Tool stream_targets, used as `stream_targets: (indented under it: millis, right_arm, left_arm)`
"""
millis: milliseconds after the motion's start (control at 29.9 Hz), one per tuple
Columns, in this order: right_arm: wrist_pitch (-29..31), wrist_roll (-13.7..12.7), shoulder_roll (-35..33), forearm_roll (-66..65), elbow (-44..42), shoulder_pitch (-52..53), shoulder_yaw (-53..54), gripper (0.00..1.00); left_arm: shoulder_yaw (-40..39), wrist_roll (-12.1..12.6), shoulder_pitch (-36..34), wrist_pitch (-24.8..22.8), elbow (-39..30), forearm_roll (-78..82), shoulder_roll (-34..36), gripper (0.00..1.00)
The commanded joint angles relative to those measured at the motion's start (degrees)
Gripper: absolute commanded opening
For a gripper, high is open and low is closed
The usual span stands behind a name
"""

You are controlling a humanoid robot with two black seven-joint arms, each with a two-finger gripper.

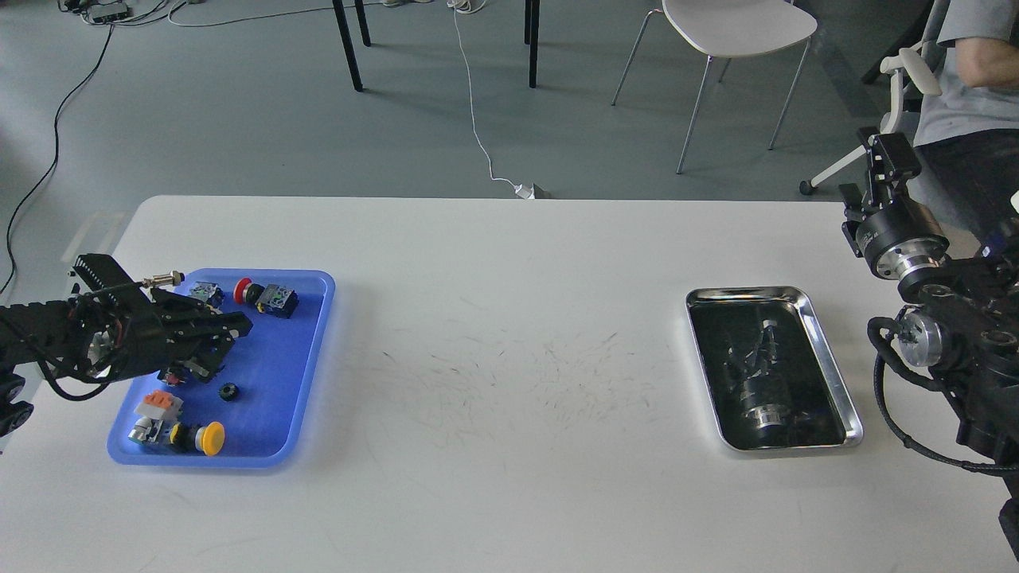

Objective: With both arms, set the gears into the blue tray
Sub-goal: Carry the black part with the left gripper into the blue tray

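Left gripper (227, 338): low over the left half of the blue tray (306, 374); fingers spread a little, nothing visibly pinched.
Right gripper (880, 155): raised off the right edge of the surface (509, 334), well apart from both trays; fingers spread wide apart.
Gear (229, 391): small black ring with centre hole, lying in the blue tray just below the left fingers, apart from them.
Push-button switches: red-capped one (267, 295) at the tray's far end, yellow-capped one (199, 438) at the near end.
Steel tray (828, 358): right side; dark inside, contents unclear.
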Motion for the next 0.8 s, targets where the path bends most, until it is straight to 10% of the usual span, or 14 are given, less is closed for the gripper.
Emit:
stream_targets:
  millis: [0,769]
  right_arm:
    - [0.0,0.0,-0.2,0.0,0.0,0.1,-0.1,0.94]
    - [0.1,0.0,-0.3,-0.1,-0.1,-0.4,-0.1,0.94]
  left_arm:
    - [0.1,0.0,0.0,0.0,1.4,-0.2,-0.9,0.07]
    - [0.1,0.0,2.1,1.9,6.6,-0.7,-3.8,0.13]
